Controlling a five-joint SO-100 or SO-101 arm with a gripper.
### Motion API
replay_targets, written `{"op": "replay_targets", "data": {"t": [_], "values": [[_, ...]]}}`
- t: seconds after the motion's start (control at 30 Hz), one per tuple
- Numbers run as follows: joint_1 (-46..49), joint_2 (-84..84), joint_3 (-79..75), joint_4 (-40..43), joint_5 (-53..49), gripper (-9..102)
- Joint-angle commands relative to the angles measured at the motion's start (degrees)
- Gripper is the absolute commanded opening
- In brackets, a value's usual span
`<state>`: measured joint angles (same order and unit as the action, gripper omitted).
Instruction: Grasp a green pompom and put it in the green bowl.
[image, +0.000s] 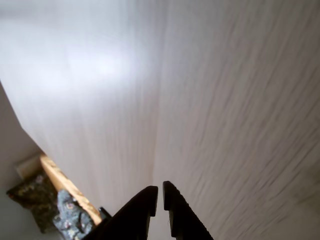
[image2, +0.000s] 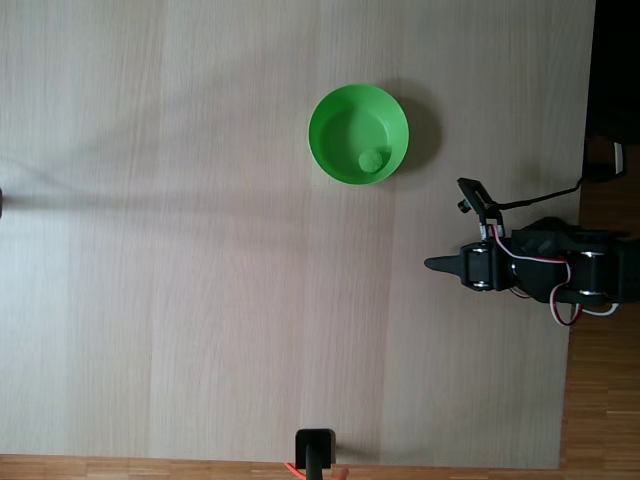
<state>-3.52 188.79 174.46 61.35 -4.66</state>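
From the fixed view I find the green bowl (image2: 358, 134) standing upright on the pale wood table (image2: 200, 250), in the upper middle of the picture, with the green pompom (image2: 373, 160) lying inside it against the lower right part of its floor. My arm (image2: 560, 272) sits at the right edge of the table, folded back, well apart from the bowl and below it in this view. Its dark tip points left across the table, and the gripper (image2: 432, 264) carries nothing that I can see. In the wrist view the gripper (image: 160, 192) enters from the bottom edge, and I read the jaws as drawn together, the two black fingers nearly touching with only a thin slit between them and nothing held in it. Beyond them the table surface is streaked and blurred. At the lower left of the wrist view I see the table's light wooden edge (image: 67, 189) and, past it, a patterned dark fabric (image: 45, 202) that I cannot identify further. In the fixed view a small black object (image2: 316, 450) stands at the bottom edge of the table, with wooden flooring (image2: 600, 420) showing to the right.
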Motion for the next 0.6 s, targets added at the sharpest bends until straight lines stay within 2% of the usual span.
{"op": "replay_targets", "data": {"t": [0.0, 0.57], "values": [[-0.4, 3.3, -0.1, 0.1, -0.3, 0], [-2.1, 3.3, 0.0, 0.1, -0.3, 0]]}}
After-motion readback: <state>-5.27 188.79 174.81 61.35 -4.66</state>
